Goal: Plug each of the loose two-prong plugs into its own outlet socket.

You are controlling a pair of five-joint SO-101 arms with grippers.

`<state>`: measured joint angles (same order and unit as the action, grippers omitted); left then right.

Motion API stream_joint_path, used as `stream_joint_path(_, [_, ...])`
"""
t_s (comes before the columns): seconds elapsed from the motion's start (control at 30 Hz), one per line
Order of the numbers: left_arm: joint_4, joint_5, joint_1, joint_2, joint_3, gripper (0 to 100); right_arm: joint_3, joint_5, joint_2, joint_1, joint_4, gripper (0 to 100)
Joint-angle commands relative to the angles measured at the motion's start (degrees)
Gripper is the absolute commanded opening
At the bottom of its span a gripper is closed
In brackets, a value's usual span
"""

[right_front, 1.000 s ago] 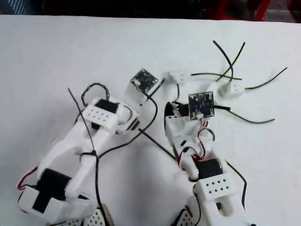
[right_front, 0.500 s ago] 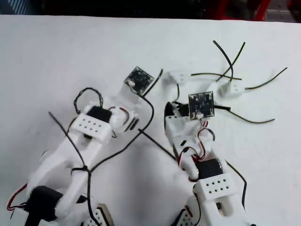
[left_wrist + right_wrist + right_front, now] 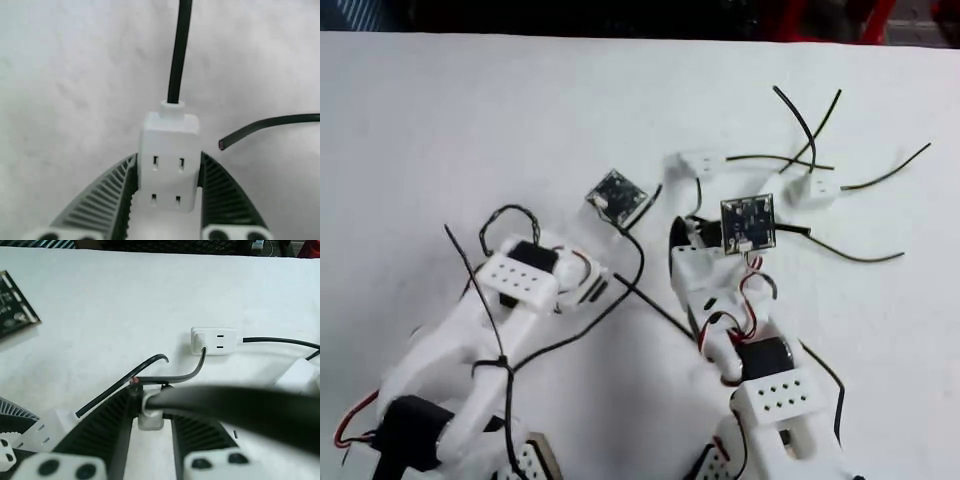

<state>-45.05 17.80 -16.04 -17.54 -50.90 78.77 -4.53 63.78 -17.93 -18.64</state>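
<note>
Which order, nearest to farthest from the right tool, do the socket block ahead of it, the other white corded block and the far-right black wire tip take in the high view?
1. Socket block: nearest, just ahead of the right tool.
2. White corded block: farther off, to the tool's right.
3. Black wire tip: farthest, at the table's far right.

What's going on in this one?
Two arms are handling plugs and sockets on a white table. The left end effector is closed on a white outlet socket, slots facing its wrist camera. The right end effector grips what looks like a small white plug, with another socket lying on the table beyond it. The visible slots on both sockets are empty.
</note>
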Motion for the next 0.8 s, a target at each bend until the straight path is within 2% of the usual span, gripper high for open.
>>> stream_joint_path(0.0, [0.1,0.5,-1.4,-2.2,0.6,2,-1.0,0.0,1.2,0.7,1.3,1.7])
stream_joint_path(0.2, [-0.3,0.5,-4.5,10.8,10.1,2,-1.0,0.0,1.2,0.7,1.3,1.7])
stream_joint_path(0.4, [-12.6,0.5,-4.2,22.5,23.9,4,-1.0,0.0,1.2,0.7,1.3,1.7])
stream_joint_path(0.57, [-14.8,-1.5,-4.0,21.6,24.4,15,-1.0,0.0,1.2,0.7,1.3,1.7])
stream_joint_path(0.77, [-14.8,-3.8,-3.7,11.1,19.3,22,-1.0,0.0,1.2,0.7,1.3,1.7])
